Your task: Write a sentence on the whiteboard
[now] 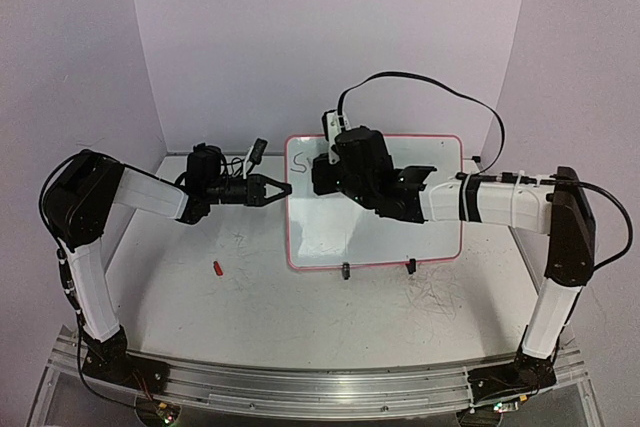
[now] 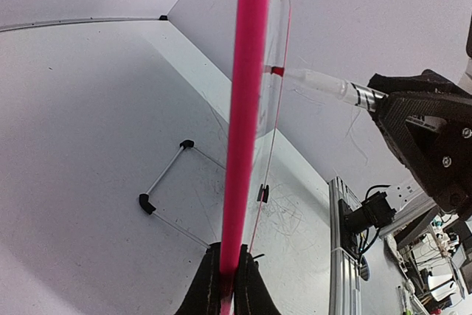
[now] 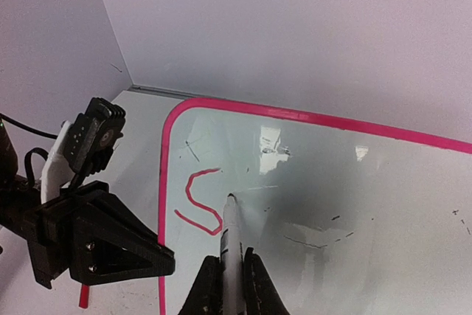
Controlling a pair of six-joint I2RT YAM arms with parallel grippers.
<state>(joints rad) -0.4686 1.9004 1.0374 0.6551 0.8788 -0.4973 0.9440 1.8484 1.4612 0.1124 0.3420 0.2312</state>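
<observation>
The whiteboard [image 1: 400, 237] with its pink rim stands propped up mid-table, two black clip feet at its near edge. Of the sentence, only a red "S" [image 3: 198, 203] shows, at the board's top left corner [image 1: 297, 160]. My left gripper [image 1: 283, 189] is shut on the board's left rim [image 2: 247, 108], its fingertips [image 2: 209, 278] pinching the pink edge. My right gripper [image 1: 322, 177] hovers over the board's upper left, shut on a white marker [image 3: 231, 248]. The marker's tip [image 3: 230, 198] sits just right of the "S". The left wrist view shows its red tip [image 2: 277, 71] at the board.
A small red marker cap [image 1: 217, 268] lies on the table left of the board; it also shows in the right wrist view [image 3: 83, 294]. Grey scribbles mark the tabletop [image 1: 430, 297]. A thin wire frame with black corners [image 2: 166, 175] shows beside the rim. Walls enclose three sides.
</observation>
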